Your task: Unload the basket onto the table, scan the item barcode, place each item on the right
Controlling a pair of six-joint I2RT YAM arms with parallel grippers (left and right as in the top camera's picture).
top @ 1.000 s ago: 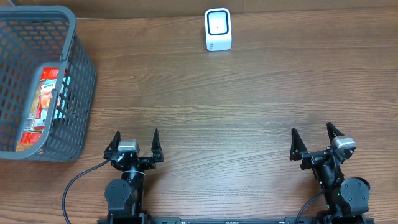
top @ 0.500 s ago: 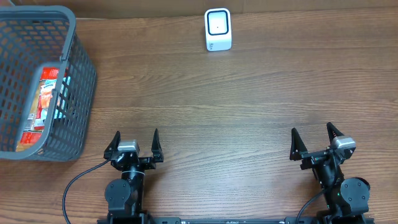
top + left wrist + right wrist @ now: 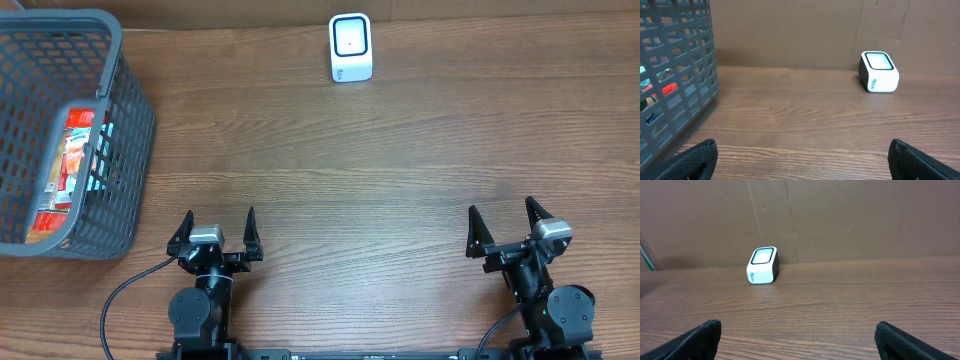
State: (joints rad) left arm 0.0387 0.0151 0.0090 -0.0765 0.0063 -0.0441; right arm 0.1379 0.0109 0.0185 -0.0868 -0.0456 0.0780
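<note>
Left gripper (image 3: 218, 216) spread, items (image 3: 75, 152) in basket (image 3: 132, 130), well apart

Overhead looks down; low wrist views, seemingly level, share the scanner (image 3: 879, 72).

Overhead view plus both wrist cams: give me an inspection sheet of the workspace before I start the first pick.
Surface: wooden table, bare between the arms and the far edge.
Job's things: white scanner upright at the far edge, centre; grey basket at far left holding packaged items, barcodes too small to read.
Clutter: nothing seen.
End effectors: left end effector and right end effector both open, holding nothing, at the near edge, apart from everything.
Cables: black cable loops through the air left of the left arm, short of the basket.
Surroundings: brown panel backdrop behind the table.
</note>
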